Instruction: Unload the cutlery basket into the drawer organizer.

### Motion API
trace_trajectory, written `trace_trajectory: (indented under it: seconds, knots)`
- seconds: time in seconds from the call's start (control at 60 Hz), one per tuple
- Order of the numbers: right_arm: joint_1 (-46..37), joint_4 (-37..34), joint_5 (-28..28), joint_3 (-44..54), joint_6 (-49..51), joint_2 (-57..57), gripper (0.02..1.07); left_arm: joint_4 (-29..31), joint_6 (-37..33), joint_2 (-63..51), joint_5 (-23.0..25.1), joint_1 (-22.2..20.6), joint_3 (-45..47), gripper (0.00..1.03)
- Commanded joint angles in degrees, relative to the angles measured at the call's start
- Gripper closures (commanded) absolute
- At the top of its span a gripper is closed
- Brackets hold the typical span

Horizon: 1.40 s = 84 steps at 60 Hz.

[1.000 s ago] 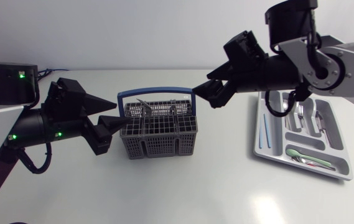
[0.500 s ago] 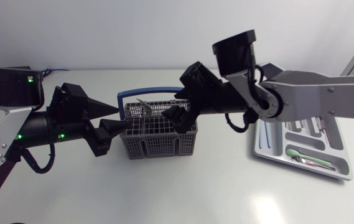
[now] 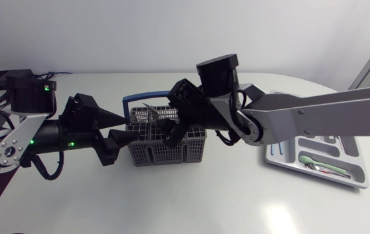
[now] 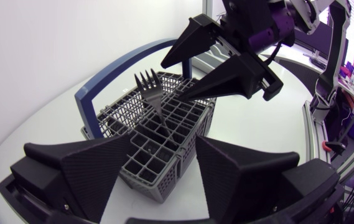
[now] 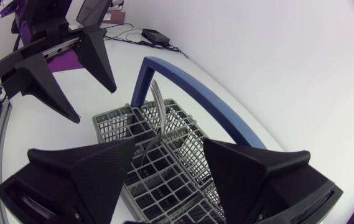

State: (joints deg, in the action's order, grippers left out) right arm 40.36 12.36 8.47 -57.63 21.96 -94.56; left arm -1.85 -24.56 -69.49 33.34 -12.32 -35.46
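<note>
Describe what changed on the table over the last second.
The right gripper swung from near the drawer organizer to the cutlery basket, now open close to its fork. Nothing was gripped or released. The left gripper stayed open beside the basket; basket, fork and organizer kept still.

Bright, even light falls from overhead, and in the head view I see the white counter (image 3: 191,201) well lit all over. A soft patch of glare sits on it towards my right side. The basket (image 3: 165,146) and both arms throw only faint, diffuse shadows. In both wrist views the fisheye bends the counter's edge, and my left claw (image 4: 164,140) and right claw (image 5: 169,142) show as dark matte shapes with little surface detail.
</note>
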Motion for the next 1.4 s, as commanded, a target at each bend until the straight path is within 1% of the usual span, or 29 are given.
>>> trace_trajectory:
  seconds: [0.0, 0.05, 0.167, 0.233, 0.367, 0.45, 0.55, 0.717, 0.883, 1.383]
  knots:
    - [0.86, 1.26, -0.74, -0.38, 1.34, -1.85, 0.35, -1.14, -1.55, -1.79, 1.37, 0.89, 1.8, 0.11]
    - [0.95, 1.18, -0.74, -1.0, 1.42, -2.38, 0.37, -1.67, -1.64, -2.14, 1.55, 1.15, 1.98, 0.11]
    - [1.39, 2.32, -1.61, -1.79, 1.78, -3.08, 0.45, -2.46, -2.07, -2.84, 2.08, 1.86, 2.06, 0.11]
    - [1.57, 2.93, -2.41, -2.05, 1.78, -3.26, 0.45, -2.64, -2.34, -3.1, 2.25, 2.03, 2.06, 0.11]
    - [1.83, 4.16, -3.02, -2.67, 1.78, -3.79, 0.57, -3.25, -2.43, -3.63, 2.78, 2.38, 2.06, 0.11]
    - [2.18, 4.25, -3.37, -3.46, 1.78, -4.23, 0.61, -3.51, -2.43, -3.98, 2.96, 2.38, 2.06, 0.11]
    - [2.62, 4.25, -3.9, -4.25, 1.78, -5.19, 0.61, -3.87, -2.43, -4.16, 3.04, 2.56, 2.15, 0.11]
    - [3.5, 4.25, -4.51, -5.48, 2.48, -7.04, 0.77, -4.31, -2.43, -4.33, 3.22, 3.0, 2.42, 0.11]
    - [3.67, 4.69, -4.87, -5.92, 2.65, -8.0, 1.01, -4.39, -2.43, -4.51, 3.48, 3.0, 2.5, 0.11]
    - [3.5, 7.5, -4.87, -0.91, 1.07, -2.03, 1.01, -6.15, -1.46, -6.62, 3.48, 1.77, 2.5, 0.11]
